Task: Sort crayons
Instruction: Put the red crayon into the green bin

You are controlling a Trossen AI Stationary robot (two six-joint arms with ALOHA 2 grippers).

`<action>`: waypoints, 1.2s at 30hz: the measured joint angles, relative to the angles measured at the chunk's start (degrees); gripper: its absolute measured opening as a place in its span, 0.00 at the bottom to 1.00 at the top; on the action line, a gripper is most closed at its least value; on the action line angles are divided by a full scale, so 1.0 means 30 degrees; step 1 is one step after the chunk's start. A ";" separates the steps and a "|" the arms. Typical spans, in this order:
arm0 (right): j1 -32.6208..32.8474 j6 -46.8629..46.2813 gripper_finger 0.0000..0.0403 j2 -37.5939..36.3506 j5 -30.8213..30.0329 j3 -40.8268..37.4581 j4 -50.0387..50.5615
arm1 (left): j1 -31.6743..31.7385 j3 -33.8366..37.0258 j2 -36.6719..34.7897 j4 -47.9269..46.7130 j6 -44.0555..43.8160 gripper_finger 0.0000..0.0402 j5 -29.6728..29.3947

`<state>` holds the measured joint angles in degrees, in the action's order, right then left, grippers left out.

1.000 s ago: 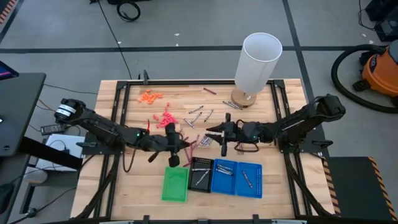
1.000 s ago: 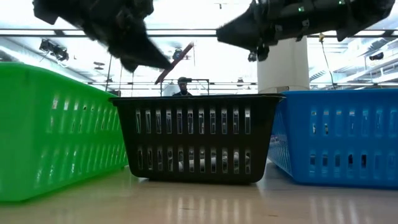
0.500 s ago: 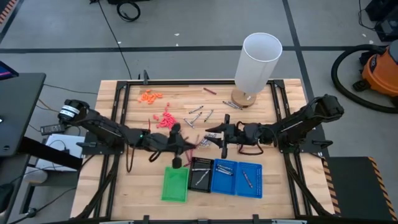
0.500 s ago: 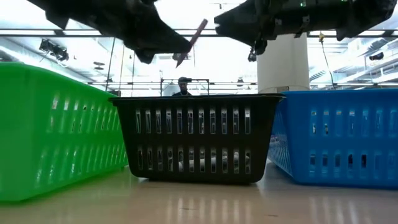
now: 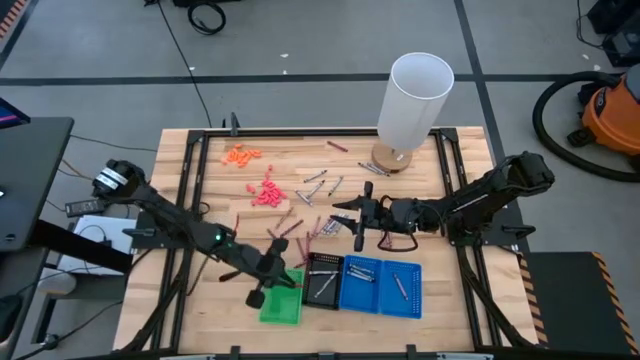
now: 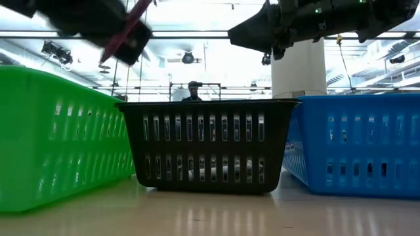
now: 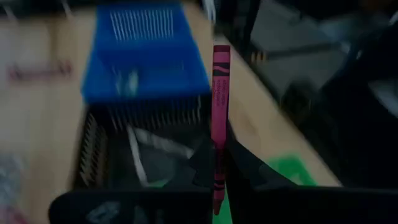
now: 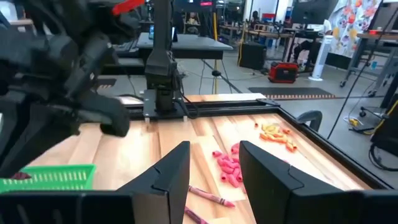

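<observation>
Left claw (image 5: 272, 281) closed on one thin dark pink crayon (image 7: 219, 118), held upright between the two dark fingers (image 7: 202, 163) in the left wrist view. Positioned above the green slotted plastic tray (image 5: 283, 302), at its edge next to the black slotted plastic tray (image 5: 322, 279). In the low view, the same crayon (image 6: 126, 26) tilted high over the green tray (image 6: 59, 137).

Right claw (image 5: 360, 226) open, with a clear gap between its fingers (image 8: 173, 171), hanging above the wooden worktop (image 5: 210, 300) just behind the black tray and the two blue slotted plastic trays (image 5: 381, 285). Nothing held there.

Loose thin maroon and silvery grey crayons (image 5: 305, 226) scattered on the worktop between the two arms, near the middle. A few silvery crayons (image 5: 324, 285) lying already in the black tray, others (image 5: 362, 272) in the blue trays. Cluster of small pink-red bits (image 5: 265, 192) and cluster of small orange bits (image 5: 241, 154) farther back on the worktop. Tall white cylinder (image 5: 414, 100) standing at the far edge.
</observation>
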<state>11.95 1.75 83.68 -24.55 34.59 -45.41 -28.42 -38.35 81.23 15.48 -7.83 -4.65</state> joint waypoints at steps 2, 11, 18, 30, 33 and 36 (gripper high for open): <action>-0.0060 -0.0031 0.37 0.0000 -0.0002 0.0000 0.0209 | -0.0281 -0.0021 0.0588 -0.0179 -0.1108 0.05 -0.0028; -0.0227 -0.0159 0.37 0.0000 -0.0014 0.0000 0.0469 | -0.1013 -0.1538 0.1932 -0.4561 -0.0991 0.05 -0.0842; -0.0264 -0.0239 0.37 0.0007 -0.0009 0.0000 0.0647 | -0.1741 -0.3805 0.3642 -0.8616 0.6559 0.05 -0.2562; -0.0264 -0.0255 0.37 0.0007 0.0006 0.0000 0.0972 | -0.3021 -0.4141 0.4098 -0.9354 1.1822 0.28 -0.4775; -0.0264 -0.0259 0.37 0.0007 0.0006 0.0000 0.1006 | -0.3485 -0.4561 0.3742 -0.9418 1.2172 0.34 -0.6581; -0.0264 -0.0256 0.37 0.0007 0.0008 0.0000 0.1013 | -0.3562 -0.4750 0.3071 -0.9388 1.1869 0.36 -0.8482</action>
<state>11.16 0.99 83.70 -24.53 34.59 -42.37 -39.11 -52.60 90.45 -12.68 27.78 -30.09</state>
